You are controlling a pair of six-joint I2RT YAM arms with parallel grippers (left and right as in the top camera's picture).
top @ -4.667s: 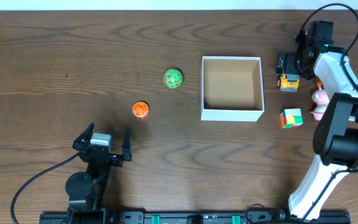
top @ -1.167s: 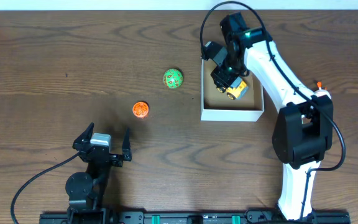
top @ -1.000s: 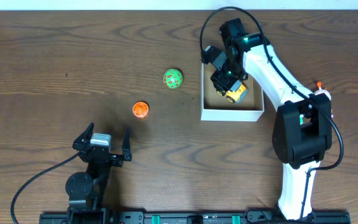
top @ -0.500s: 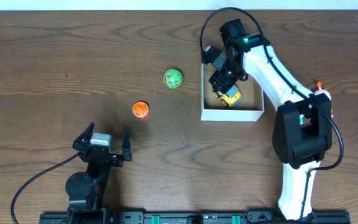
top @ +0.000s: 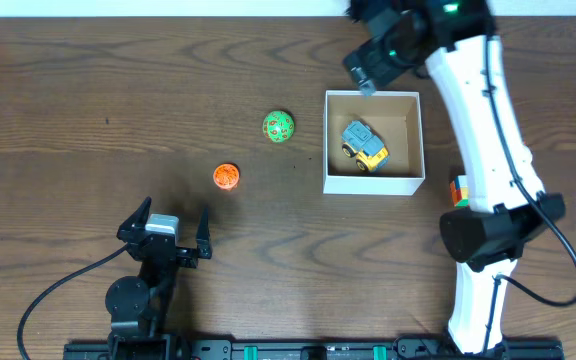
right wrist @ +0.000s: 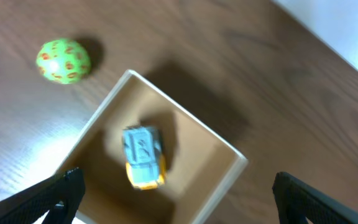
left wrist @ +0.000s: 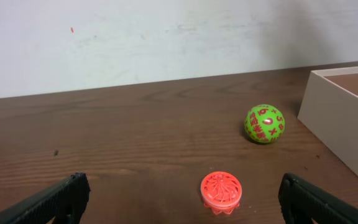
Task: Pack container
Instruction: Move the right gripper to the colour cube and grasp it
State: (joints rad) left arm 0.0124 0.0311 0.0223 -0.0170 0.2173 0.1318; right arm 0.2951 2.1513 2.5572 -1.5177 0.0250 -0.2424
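The container (top: pixel 374 182) is a square white box with a brown inside, right of the table's middle; it also shows in the right wrist view (right wrist: pixel 229 168) and at the right edge of the left wrist view (left wrist: pixel 344 124). A blue and yellow toy truck (top: pixel 364 146) lies inside it, also seen in the right wrist view (right wrist: pixel 143 155). A green ball (top: pixel 278 126) and an orange disc toy (top: pixel 226 176) lie on the table left of the box. My right gripper (right wrist: pixel 173 205) is open and empty, high above the box's far edge. My left gripper (left wrist: pixel 179 202) is open near the front, in front of the orange disc (left wrist: pixel 221 191).
A multicoloured cube (top: pixel 457 190) shows partly behind my right arm, right of the box. The green ball also shows in the left wrist view (left wrist: pixel 264 123) and right wrist view (right wrist: pixel 63 60). A white wall runs along the table's far edge.
My right gripper has let go of the toy truck, which now lies in the box, and has lifted up and back. The left arm has not moved.
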